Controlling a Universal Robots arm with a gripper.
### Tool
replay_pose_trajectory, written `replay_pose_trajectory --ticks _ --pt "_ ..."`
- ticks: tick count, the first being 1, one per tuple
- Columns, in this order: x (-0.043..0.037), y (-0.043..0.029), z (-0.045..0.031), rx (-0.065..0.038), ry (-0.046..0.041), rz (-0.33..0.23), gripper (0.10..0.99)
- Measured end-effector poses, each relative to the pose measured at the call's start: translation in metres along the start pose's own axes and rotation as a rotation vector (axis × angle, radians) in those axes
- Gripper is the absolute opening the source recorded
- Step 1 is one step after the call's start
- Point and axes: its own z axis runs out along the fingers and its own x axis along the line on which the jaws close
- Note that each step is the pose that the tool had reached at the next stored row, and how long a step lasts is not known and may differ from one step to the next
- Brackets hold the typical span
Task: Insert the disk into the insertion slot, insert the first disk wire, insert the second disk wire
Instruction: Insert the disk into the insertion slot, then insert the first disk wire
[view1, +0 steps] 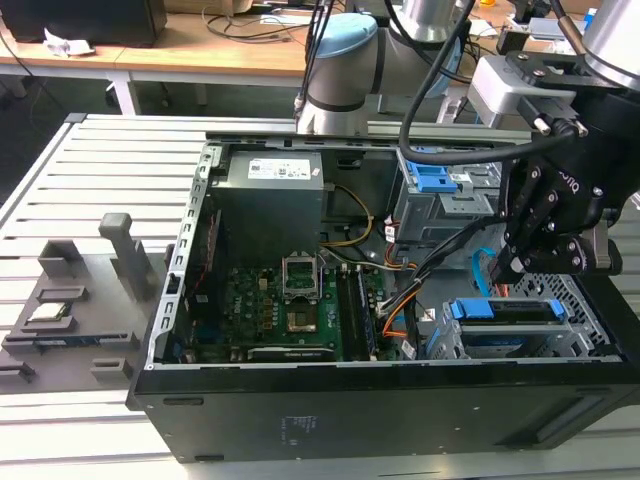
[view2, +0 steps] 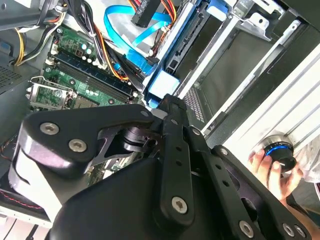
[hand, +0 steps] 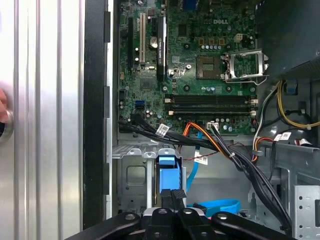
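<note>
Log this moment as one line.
disk: in insertion slot | gripper: shut, at its blue carrier end | blue flat cable: lying beside slot

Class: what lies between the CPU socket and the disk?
In the first wrist view, memory slots and black and orange cables lie between the CPU socket and the disk in its blue carrier.

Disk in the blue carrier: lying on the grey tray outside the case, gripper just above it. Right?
Not on the grey tray. In the exterior view the disk sits inside the case, in the insertion slot at that view's lower right. The gripper is just above it.
</note>
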Motion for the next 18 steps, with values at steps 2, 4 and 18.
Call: replay_pose_trajectory --ticks 2,4,18 --pt "0.0 0.0 0.0001 0.0 0.0001 0.0 0.106" --pt "0.0 -0.0004 0.0002 0.0 -0.0002 0.0 0.106" --pt "-0.0501 -0.0498 0.0153 -0.002 0.0161 0.001 0.169"
